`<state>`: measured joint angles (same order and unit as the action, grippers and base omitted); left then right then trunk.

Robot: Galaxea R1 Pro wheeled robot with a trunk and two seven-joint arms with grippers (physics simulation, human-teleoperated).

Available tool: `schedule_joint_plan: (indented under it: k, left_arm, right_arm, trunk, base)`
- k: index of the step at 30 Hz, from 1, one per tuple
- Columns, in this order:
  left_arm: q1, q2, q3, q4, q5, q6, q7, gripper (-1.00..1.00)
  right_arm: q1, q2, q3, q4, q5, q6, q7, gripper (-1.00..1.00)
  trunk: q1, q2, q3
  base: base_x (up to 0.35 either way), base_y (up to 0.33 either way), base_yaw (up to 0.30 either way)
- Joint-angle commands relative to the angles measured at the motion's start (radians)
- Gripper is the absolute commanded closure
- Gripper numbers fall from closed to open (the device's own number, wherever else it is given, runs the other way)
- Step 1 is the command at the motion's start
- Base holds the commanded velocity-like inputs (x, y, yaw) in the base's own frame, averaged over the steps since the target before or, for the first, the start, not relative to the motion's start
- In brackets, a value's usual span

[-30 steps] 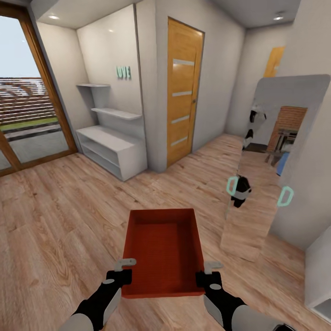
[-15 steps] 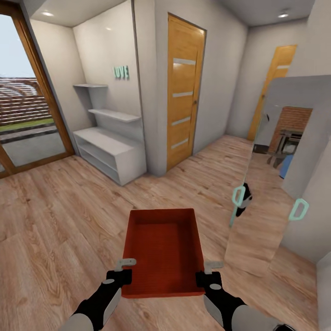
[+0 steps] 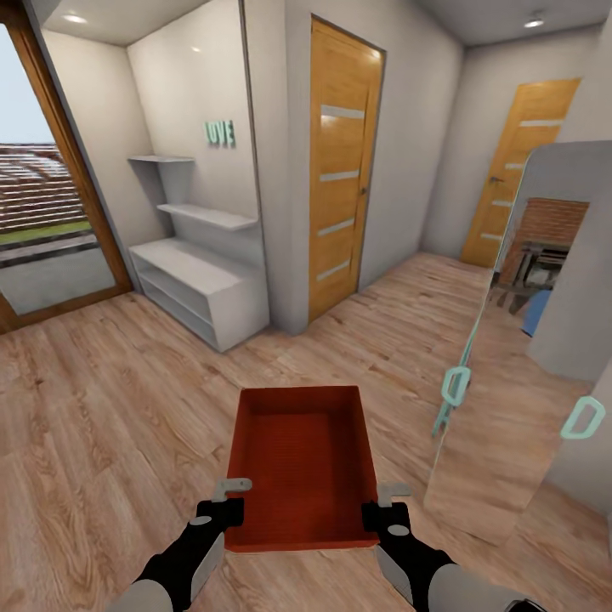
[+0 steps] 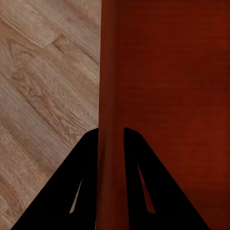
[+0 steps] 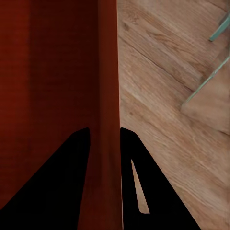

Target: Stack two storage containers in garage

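An orange-red storage container [image 3: 302,463] was carried low in front of the robot above the wood-plank floor [image 3: 110,408], the left gripper [image 4: 111,136] and right gripper [image 5: 104,134] each pinching a side wall. With only thin walls held, a jolt could probably tilt or drop it, or clip the standing mirror [image 3: 510,340]. Compared with a second earlier, the view had moved forward, revealing more of a second wooden door [image 3: 518,174].

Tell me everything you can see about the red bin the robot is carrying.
The storage container is an orange-red rectangular bin, lidless and empty, with plain straight walls that look like plastic. It is held level above the wood-plank floor, the left gripper clamped over its left wall and the right gripper over its right wall.
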<state>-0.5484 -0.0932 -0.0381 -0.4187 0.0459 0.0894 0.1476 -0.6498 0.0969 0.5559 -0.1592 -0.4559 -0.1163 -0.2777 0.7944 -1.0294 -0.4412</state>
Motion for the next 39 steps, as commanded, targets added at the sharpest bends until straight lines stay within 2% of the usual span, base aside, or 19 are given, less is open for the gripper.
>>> schedule_joint_plan:
  k: [1,39]
  left_arm:
    - [-0.001,0.001,0.01,-0.003,-0.011,0.007,0.013,1.0]
    - [-0.001,0.001,0.01,-0.003,-0.011,0.007,0.013,1.0]
  right_arm:
    - [-0.001,-0.025,0.015,0.009,-0.009,-0.007,-0.081,1.0]
    - [-0.001,-0.025,0.015,0.009,-0.009,-0.008,-0.082,1.0]
  trunk:
    - [0.001,-0.001,-0.001]
    - [0.001,-0.001,-0.001]
  base:
    - [0.322,0.0,0.0]
    - [0.322,0.0,0.0]
